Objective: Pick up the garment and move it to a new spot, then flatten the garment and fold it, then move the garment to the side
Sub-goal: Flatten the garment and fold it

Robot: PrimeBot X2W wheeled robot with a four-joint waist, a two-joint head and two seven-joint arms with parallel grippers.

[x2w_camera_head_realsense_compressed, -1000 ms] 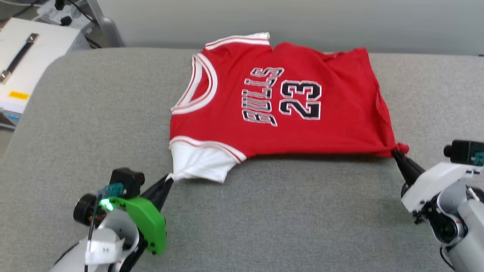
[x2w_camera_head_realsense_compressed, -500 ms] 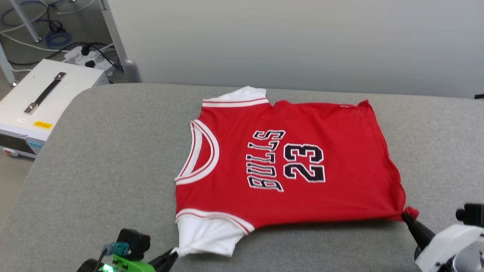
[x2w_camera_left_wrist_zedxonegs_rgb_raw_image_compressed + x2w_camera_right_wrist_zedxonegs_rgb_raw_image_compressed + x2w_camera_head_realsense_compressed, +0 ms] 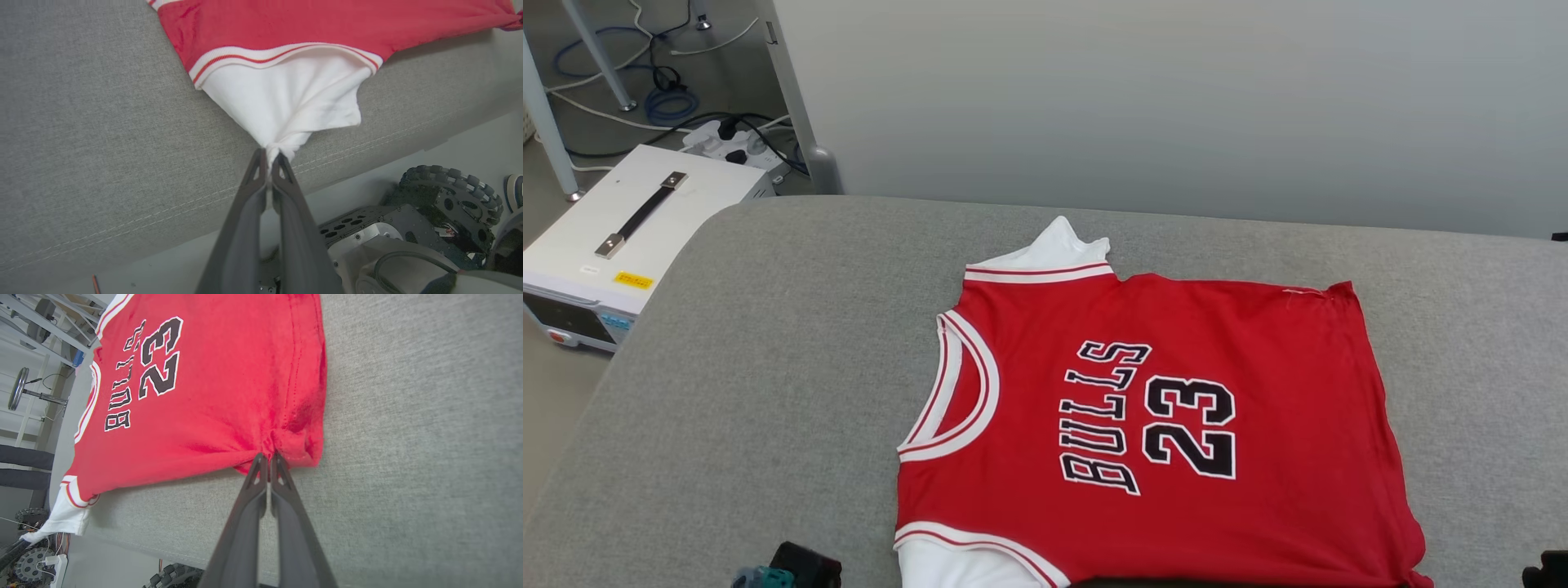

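The garment (image 3: pixel 1160 425) lies face up and spread out on the grey padded table (image 3: pixel 768 367), over the table's middle and reaching its near edge. The neck opening points to the table's left side and the hem to its right. The "BULLS 23" lettering (image 3: pixel 1147 416) reads sideways, across the table's middle.

At the table's near edge, the left pincer (image 3: pixel 269 157) is clenched on the tip of the near white sleeve (image 3: pixel 286 98). Its 2 dark fingers are pressed together and the cloth is drawn into a tight point between them. Above the table's top, close to that same near edge and further right, the right pincer (image 3: pixel 268 457) is clamped on the bunched hem corner (image 3: pixel 294 447). Its jaws are closed and red fabric puckers around the tips. Between the 2 grips, the garment's near side runs taut and casts a shadow on the table.

The other sleeve (image 3: pixel 1058 245) sits folded up toward the table's far side. A white box (image 3: pixel 629 237) with a black handle stands on the floor off the table's far-left corner, with cables (image 3: pixel 662 90) beyond it. A studded wheel (image 3: pixel 445 188) shows below the table's near edge.
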